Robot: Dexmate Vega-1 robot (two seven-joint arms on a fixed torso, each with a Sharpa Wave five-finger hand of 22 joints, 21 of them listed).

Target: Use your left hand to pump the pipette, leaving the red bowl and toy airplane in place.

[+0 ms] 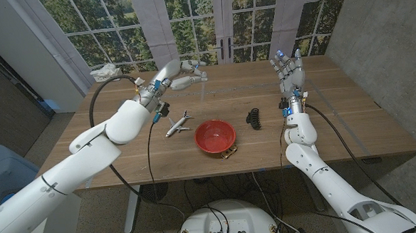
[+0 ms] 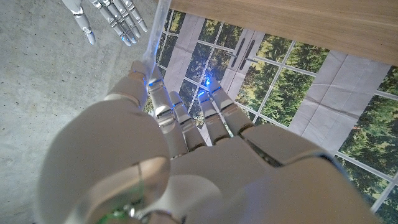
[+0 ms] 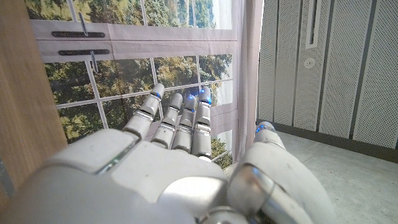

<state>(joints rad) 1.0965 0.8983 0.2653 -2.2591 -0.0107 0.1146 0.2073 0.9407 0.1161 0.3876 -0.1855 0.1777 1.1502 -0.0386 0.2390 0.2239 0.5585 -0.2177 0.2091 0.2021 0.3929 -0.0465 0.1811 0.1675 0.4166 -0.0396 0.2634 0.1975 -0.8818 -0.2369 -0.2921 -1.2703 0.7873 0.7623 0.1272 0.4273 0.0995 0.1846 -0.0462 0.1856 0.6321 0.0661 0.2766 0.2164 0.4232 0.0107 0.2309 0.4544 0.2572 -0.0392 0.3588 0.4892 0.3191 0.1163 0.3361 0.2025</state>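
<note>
My left hand point(image 1: 176, 77) is raised over the far left of the table, fingers pointing toward the middle. In the left wrist view my left hand point(image 2: 186, 149) grips a clear pipette point(image 2: 152, 43) between thumb and fingers, its thin tube sticking out past the fingertips. The red bowl point(image 1: 215, 136) sits near the table's front middle. The white toy airplane point(image 1: 178, 123) lies just to its left, below my left hand. My right hand point(image 1: 289, 73) stands upright over the far right of the table, fingers spread and holding nothing; it appears as the right hand point(image 3: 180, 155) in its own wrist view.
A black hair clip point(image 1: 254, 117) lies right of the bowl. A small gold object point(image 1: 229, 153) pokes out at the bowl's front edge. The wooden table point(image 1: 351, 123) ends at large windows behind. Cables run along both arms.
</note>
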